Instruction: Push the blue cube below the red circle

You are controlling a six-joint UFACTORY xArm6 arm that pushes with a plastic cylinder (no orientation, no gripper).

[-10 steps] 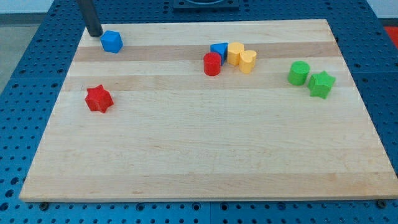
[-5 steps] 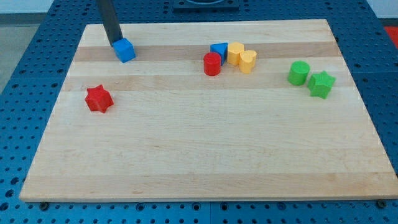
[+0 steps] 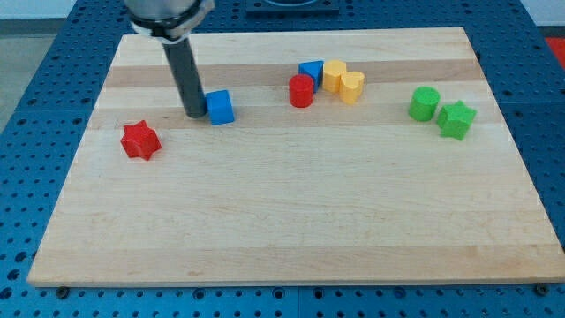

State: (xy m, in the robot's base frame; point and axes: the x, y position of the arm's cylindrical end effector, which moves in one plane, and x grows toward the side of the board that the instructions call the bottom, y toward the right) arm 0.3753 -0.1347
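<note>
The blue cube (image 3: 220,107) lies on the wooden board (image 3: 291,221), left of centre in the upper part. My tip (image 3: 192,114) stands against the cube's left side, touching it. The red circle, a short red cylinder (image 3: 301,90), stands to the cube's right and a little higher in the view, about ninety pixels away. The cube is lower than the red circle and well to its left.
A blue triangle (image 3: 311,71) sits just above the red circle, with two yellow blocks (image 3: 334,75) (image 3: 351,87) to its right. A red star (image 3: 139,140) lies at the left. A green cylinder (image 3: 425,103) and a green star (image 3: 456,119) lie at the right.
My tip has moved to the right and down the view, pushing the blue cube from near the board's top left corner towards the centre. The other blocks have not moved.
</note>
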